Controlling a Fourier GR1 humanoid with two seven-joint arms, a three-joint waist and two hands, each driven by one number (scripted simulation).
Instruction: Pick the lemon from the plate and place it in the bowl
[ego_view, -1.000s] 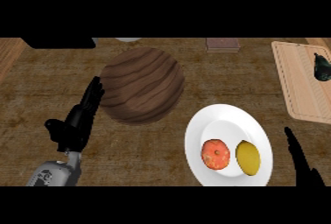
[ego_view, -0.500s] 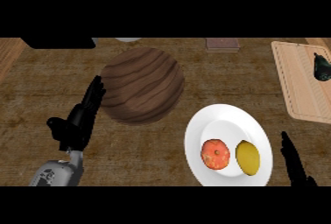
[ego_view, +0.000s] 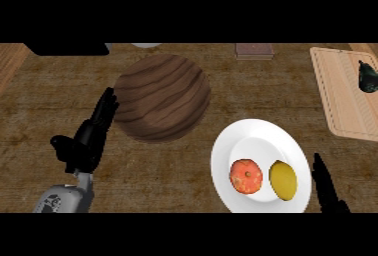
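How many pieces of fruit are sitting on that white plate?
2. The yellow lemon lies on the right side of the white plate; a round orange-red fruit lies just left of it. Nothing on the plate appears hidden.

A white plate holds the lemon with an orange fruit just to its left. The wooden bowl sits up-left of the plate. The left hand, fingers straight, rests left of the bowl; the right hand shows just right of the plate.
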